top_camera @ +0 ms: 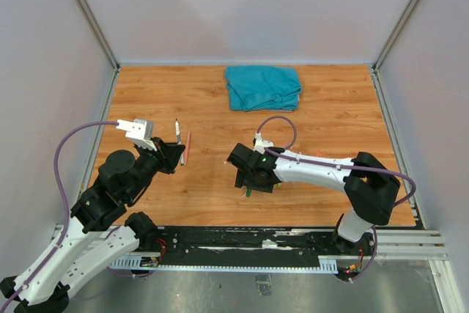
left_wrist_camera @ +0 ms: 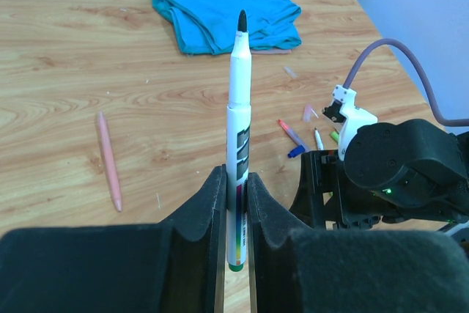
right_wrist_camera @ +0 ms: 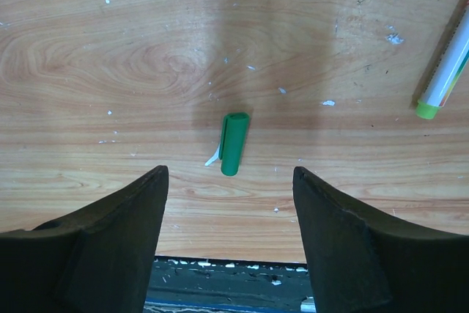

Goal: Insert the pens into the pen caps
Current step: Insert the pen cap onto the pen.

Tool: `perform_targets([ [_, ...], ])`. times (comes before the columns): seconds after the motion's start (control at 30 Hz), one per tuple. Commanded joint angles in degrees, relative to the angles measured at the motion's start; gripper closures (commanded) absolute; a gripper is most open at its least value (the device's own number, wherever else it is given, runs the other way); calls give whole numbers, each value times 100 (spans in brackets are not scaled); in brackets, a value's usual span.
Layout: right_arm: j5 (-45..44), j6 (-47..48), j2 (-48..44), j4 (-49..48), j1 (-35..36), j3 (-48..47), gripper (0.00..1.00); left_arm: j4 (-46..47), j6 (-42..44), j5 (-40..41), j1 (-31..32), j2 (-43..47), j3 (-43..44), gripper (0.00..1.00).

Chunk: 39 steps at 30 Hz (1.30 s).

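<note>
Left fingers (left_wrist_camera: 205, 214): pinching a pen (left_wrist_camera: 239, 130) — tip at 12 o'clock (black nib).
Right fingers (right_wrist_camera: 121, 240): spread — green cap (right_wrist_camera: 234, 143) lies between them on the surface (right_wrist_camera: 110, 56).

place: robot lab test cell | cues: blank grey panel walls (top_camera: 249, 5), aluminium frame posts (top_camera: 88, 12), wood-grain tabletop (top_camera: 183, 93)

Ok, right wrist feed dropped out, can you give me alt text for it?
A green pen cap lies on its side on the wooden table, centred just ahead of the open right claw. A pen with a green end pokes in at the upper right edge.
</note>
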State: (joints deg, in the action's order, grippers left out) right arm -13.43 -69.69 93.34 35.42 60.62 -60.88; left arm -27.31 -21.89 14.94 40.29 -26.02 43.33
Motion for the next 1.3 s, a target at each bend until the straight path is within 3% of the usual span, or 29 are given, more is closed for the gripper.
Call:
perform_targets([
  [0.0, -124, -227, 105, 138, -64, 4, 33, 102, 73, 0, -13, 53, -44, 99],
  [0.23, -82, -222, 290, 71, -110, -24, 47, 110, 77, -11, -13, 53, -50, 99],
  [0.97, 241, 43, 896, 6, -157, -181, 68, 105, 74, -13, -13, 49, -44, 99],
  [1.27, 373, 373, 982, 193, -204, -302, 84, 112, 76, -13, -13, 63, -51, 99],
])
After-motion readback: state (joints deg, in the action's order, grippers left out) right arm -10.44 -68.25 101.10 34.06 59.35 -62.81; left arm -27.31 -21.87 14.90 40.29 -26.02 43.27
